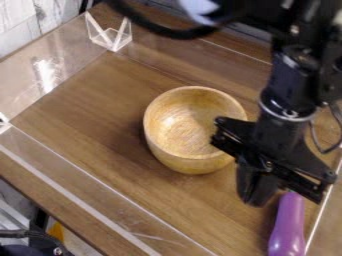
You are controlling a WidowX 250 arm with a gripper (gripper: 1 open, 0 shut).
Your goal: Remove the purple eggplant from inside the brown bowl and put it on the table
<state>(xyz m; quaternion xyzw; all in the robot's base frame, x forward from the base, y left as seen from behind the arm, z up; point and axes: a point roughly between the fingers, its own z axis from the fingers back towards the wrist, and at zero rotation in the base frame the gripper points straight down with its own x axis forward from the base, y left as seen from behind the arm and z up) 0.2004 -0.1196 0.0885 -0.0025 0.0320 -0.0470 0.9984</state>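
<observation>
My pincer [263, 195] points straight down. Just below it, toward the tabletop's near right edge, the small glossy purple toy eggplant [285, 222] lies on the brown wood-grain tabletop [94, 110], its long axis running away from me. I cannot tell how far apart my jaws stand. The round light-brown wooden bowl [191, 127] sits empty, just to my pincer's left.

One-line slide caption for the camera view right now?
Purple eggplant lying on the table beside the empty brown bowl, end effector just above its upper end.
</observation>
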